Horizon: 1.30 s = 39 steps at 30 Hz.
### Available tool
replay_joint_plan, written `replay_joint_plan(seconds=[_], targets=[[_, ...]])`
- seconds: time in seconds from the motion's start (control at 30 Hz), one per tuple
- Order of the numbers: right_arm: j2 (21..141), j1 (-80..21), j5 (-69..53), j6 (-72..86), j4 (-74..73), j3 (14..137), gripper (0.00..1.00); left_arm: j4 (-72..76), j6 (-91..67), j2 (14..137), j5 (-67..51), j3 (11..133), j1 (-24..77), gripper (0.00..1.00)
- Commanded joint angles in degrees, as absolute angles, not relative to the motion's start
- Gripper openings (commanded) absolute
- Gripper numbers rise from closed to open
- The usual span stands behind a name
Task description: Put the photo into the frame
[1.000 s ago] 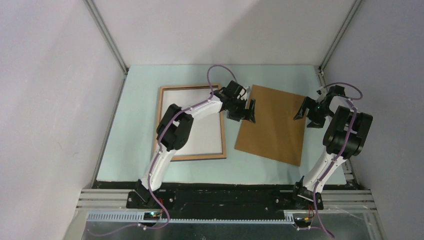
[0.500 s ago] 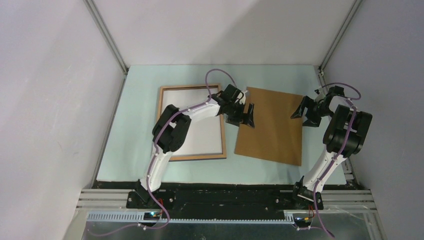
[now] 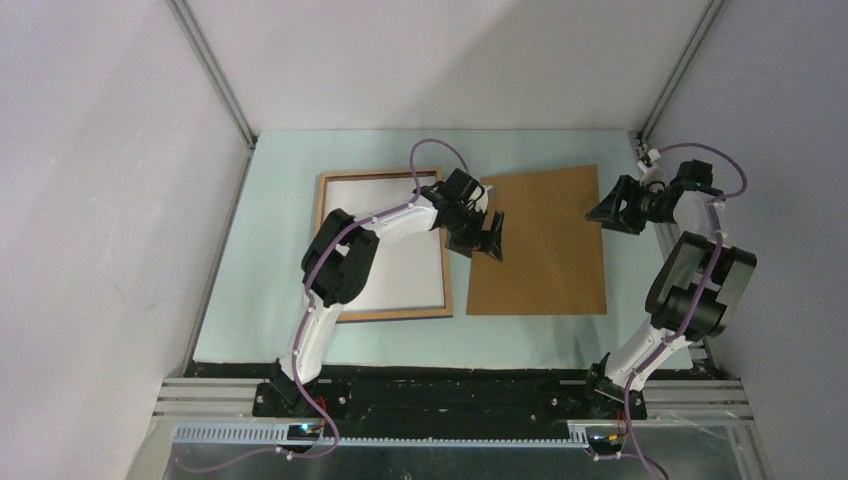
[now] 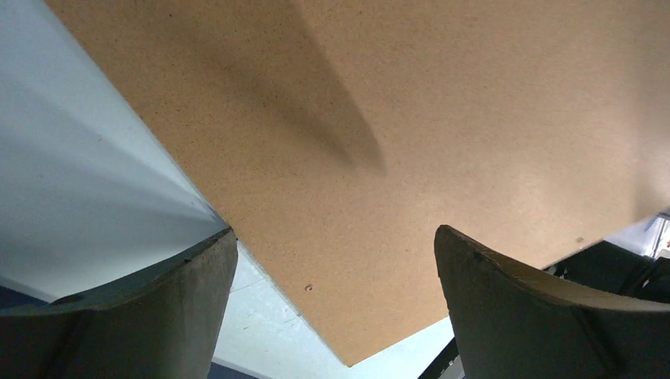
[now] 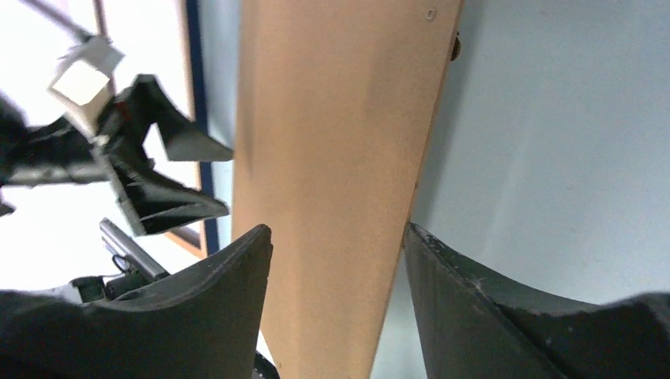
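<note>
Both arms flank the backing board (image 3: 540,245), the right one tilting it up by its right edge. The frame (image 3: 395,315) lies flat on the table (image 3: 270,200), left side, long axis apparently near-to-far. White sheet inside is probably the photo (image 3: 400,270), face down.
Left wrist: left gripper (image 4: 333,237) spread wide over the board's left edge, holding nothing.
Right wrist: right gripper (image 5: 338,230) partly spread, board's right edge in the gap, nothing clamped.

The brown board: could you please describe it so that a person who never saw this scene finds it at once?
Look at the pale green table, where two flat rectangles lie side by side. The brown board is the right-hand one. Unlike the frame beside it, which has thin wooden rails around a white sheet, it is one solid brown panel.
</note>
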<state>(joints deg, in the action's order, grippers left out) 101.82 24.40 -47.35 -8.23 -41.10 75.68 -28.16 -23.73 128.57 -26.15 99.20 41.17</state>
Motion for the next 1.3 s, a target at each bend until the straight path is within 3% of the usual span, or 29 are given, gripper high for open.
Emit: replay_joint_plan(seconds=[0.0, 0.33, 0.53, 0.9, 1.27], targets=[[96.7, 20.8, -67.0, -9.0, -54.4, 75.9, 0.63, -24.4, -20.0, 128.3, -33.2, 99.1, 43.6, 1.00], [88.1, 18.3, -77.1, -16.9, -61.8, 75.8, 0.57, -24.0, -14.2, 127.4, -36.8, 98.6, 43.7, 1.00], [84.1, 14.4, -78.3, -15.6, -58.3, 75.9, 0.57, -23.3, -13.7, 126.4, -39.4, 98.3, 43.6, 1.00], [79.6, 7.9, -75.8, -5.3, -48.9, 80.2, 0.76, -23.1, -12.6, 121.1, -41.9, 95.5, 43.5, 1.00], [81.7, 2.8, -72.4, -2.0, -45.5, 82.6, 0.80, -23.1, -18.0, 111.3, -36.5, 94.9, 39.1, 1.00]])
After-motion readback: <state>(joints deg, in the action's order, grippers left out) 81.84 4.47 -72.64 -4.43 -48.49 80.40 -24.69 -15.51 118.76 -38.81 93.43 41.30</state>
